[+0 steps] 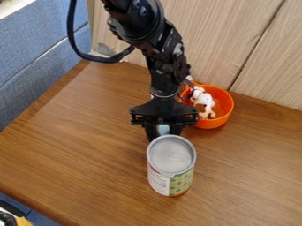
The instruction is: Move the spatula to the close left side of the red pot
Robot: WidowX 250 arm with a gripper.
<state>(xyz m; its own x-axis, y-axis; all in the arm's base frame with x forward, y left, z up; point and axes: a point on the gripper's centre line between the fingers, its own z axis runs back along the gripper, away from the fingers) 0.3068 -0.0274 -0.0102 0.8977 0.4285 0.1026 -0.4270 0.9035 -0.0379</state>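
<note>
The gripper (163, 129) hangs low over the wooden table, just behind a can and left of an orange-red pot. Its lower end is partly hidden by the can's top. A small pale blue patch (163, 129) shows at the gripper, just above the can's lid; what it belongs to is unclear. The round orange-red pot (223, 115) stands upright near the back wall, with a white and brown toy animal (203, 100) inside. Part of the pot's left side is covered by the arm and gripper.
An upright can (170, 165) with a grey lid stands directly in front of the gripper. Wooden panels (230, 39) rise behind the table (77, 145). A blue padded partition (41, 48) borders the left side. A dark cable loops beside the arm at the upper left.
</note>
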